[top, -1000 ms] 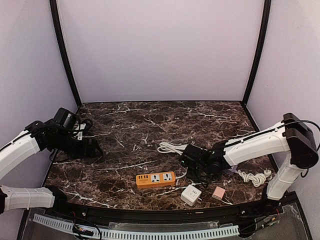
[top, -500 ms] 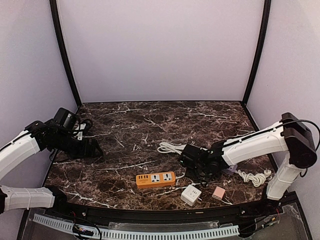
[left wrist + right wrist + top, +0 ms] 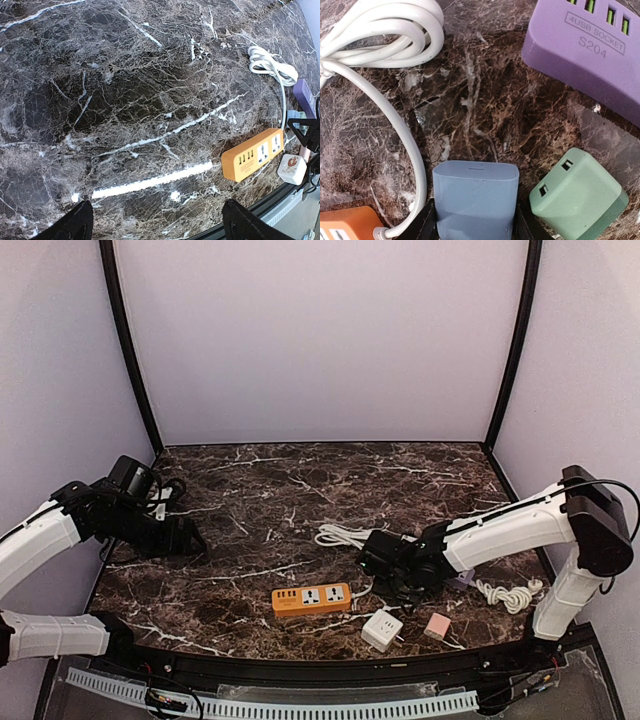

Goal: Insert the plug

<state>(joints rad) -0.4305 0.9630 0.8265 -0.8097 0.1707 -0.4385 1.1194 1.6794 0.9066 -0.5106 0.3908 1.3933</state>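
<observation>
The plug is a pale blue charger block (image 3: 475, 197), and my right gripper (image 3: 475, 222) is shut on its sides, with black fingers (image 3: 422, 225) on either side. It is just right of the orange power strip (image 3: 311, 598), whose corner (image 3: 342, 225) shows at the lower left of the right wrist view. Seen from above, the right gripper (image 3: 385, 565) hovers low behind the strip's right end. My left gripper (image 3: 193, 543) stays open at the far left. In its own view the jaws (image 3: 157, 225) are wide apart and empty, with the orange strip (image 3: 255, 155) at the right.
A green charger (image 3: 577, 200) lies right beside the blue plug, and a purple USB strip (image 3: 585, 55) lies behind it. The strip's coiled white cable (image 3: 340, 535) lies further back. A white cube charger (image 3: 382, 629), a pink one (image 3: 437, 626) and another white coil (image 3: 505, 593) are near the front edge.
The right gripper has shifted very slightly to the left with the blue plug. The left arm has not moved.
</observation>
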